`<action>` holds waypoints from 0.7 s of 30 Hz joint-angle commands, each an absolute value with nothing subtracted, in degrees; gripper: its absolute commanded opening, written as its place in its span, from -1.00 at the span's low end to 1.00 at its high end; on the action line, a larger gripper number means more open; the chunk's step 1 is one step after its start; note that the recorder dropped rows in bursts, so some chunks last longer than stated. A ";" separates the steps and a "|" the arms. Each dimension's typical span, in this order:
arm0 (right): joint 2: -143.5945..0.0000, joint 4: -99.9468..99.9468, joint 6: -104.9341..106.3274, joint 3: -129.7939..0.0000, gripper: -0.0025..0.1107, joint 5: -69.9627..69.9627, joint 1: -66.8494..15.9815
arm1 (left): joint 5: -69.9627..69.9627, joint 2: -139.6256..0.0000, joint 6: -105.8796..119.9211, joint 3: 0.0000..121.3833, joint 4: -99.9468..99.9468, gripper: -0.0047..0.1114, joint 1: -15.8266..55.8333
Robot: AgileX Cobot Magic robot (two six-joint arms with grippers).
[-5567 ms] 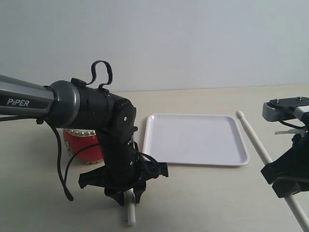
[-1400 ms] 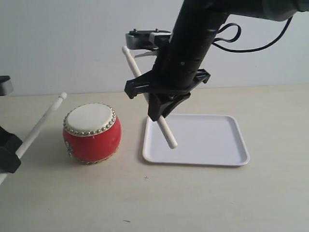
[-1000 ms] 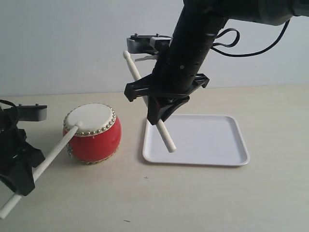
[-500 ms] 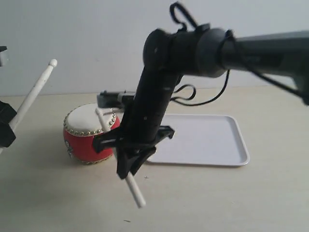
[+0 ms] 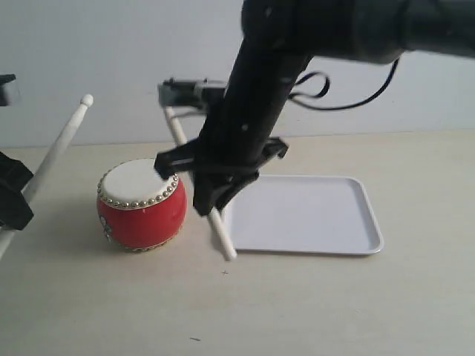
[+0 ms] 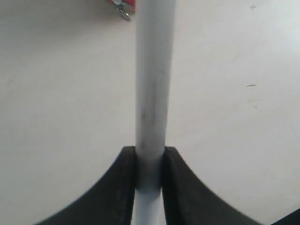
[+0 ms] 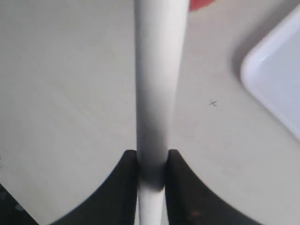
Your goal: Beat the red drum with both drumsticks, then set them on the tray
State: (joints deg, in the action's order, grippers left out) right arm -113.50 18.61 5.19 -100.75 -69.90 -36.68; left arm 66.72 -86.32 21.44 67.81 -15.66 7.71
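The red drum (image 5: 141, 204) with its cream skin stands on the table left of the white tray (image 5: 312, 215). My left gripper (image 5: 16, 200) at the far left edge is shut on a drumstick (image 5: 58, 156), whose tip is raised up and left of the drum. In the left wrist view the fingers (image 6: 127, 183) clamp that stick (image 6: 152, 84). My right gripper (image 5: 217, 193) reaches across, just right of the drum, shut on the other drumstick (image 5: 223, 239), which slants above the drum's right edge. The right wrist view shows this stick (image 7: 158, 79) pinched in the right gripper (image 7: 152, 164).
A pale wall stands behind the beige table. The right arm's dark body (image 5: 267, 81) and cable (image 5: 349, 100) hang over the tray's left side. A corner of the tray (image 7: 276, 89) and a sliver of the drum (image 7: 201, 3) show in the right wrist view.
The right arm has risen and lifted its drumstick's tip off the drum skin. The left drumstick stays raised, almost where it was.
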 commanded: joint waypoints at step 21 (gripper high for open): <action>-129.93 27.09 6.62 -100.97 -0.96 -69.96 -36.64 | 65.81 -75.36 21.83 64.29 -17.28 -0.92 3.90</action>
State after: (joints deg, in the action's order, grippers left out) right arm -128.63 26.01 5.80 -100.86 -70.21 -36.16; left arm 66.95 -78.69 22.53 65.54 -17.44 4.18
